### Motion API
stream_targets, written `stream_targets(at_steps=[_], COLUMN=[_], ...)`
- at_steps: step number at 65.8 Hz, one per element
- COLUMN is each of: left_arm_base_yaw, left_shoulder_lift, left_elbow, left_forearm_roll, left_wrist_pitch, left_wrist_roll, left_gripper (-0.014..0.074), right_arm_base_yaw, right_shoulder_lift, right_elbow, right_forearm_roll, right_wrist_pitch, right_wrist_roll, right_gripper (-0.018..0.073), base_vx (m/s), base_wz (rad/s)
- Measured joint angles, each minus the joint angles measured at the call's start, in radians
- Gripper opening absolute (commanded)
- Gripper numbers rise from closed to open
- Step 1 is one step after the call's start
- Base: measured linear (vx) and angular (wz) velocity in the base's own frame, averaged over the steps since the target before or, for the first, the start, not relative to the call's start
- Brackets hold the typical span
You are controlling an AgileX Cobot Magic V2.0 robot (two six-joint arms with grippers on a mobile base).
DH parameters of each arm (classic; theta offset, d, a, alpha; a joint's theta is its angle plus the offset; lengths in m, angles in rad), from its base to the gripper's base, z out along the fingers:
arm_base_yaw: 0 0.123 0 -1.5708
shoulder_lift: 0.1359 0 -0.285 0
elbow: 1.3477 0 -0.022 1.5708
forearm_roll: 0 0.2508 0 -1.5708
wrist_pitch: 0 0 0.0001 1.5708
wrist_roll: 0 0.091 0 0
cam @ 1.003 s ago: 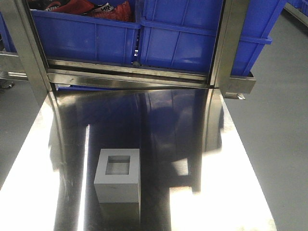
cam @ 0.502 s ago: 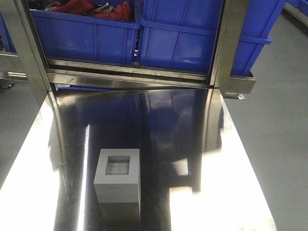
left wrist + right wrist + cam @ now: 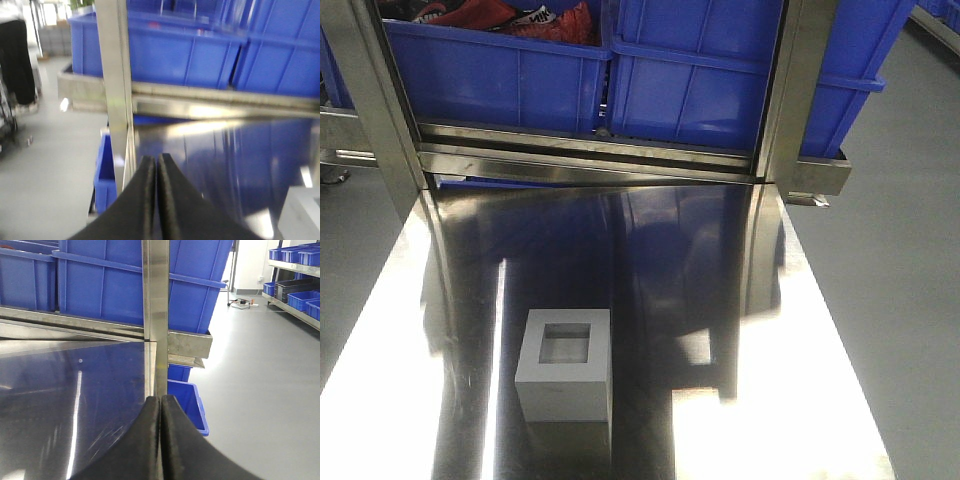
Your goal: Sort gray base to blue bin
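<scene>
Front-facing view: desk [image 3: 800,400] carrying gray base [image 3: 565,365], reflecting blue bin [image 3: 700,90]; neighbor bin [image 3: 470,80] holding red items [image 3: 555,20]; L gripper [image 3: 156,162], R gripper [image 3: 161,401] sitting shut.

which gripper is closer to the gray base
Left. A corner of the gray base shows to the right of the left gripper in its wrist view. The right gripper faces the table at its right edge, the base out of view.
</scene>
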Motion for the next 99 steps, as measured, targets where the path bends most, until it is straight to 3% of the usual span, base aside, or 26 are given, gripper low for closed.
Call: stream_targets(at_steps=[16, 28, 66, 80, 99], left_arm_base_yaw=[0.0, 0.0, 0.0, 0.0, 0.0], left_shoulder_lift=[0.206, 0.312, 0.326, 0.326, 0.326], left_elbow=[-0.123, -0.134, -0.135, -0.135, -0.135], left_forearm_roll=[-0.003, -0.003, -0.003, -0.003, -0.003], left_wrist_pitch=[0.12, 0.175, 0.188, 0.194, 0.209], left_wrist_roll=[0.0, 0.0, 0.0, 0.0, 0.0], left_gripper=[-0.0006, -0.0006, 0.0017, 0.0148, 0.0428], right_arm_base_yaw=[0.0, 0.0, 0.0, 0.0, 0.0], right_shoulder_lift=[0.0, 0.0, 0.0, 0.0, 0.0], right_elbow=[0.0, 0.0, 0.0, 0.0, 0.0], right_forearm_roll=[0.0, 0.0, 0.0, 0.0, 0.0], right_wrist_pitch=[0.0, 0.0, 0.0, 0.0, 0.0], right_wrist_roll=[0.0, 0.0, 0.0, 0.0, 0.0], right_gripper=[-0.0009, -0.0009, -0.0009, -0.0009, -0.0009], base_vx=[0.0, 0.0, 0.0, 0.0, 0.0], base_wz=[0.0, 0.0, 0.0, 0.0, 0.0])
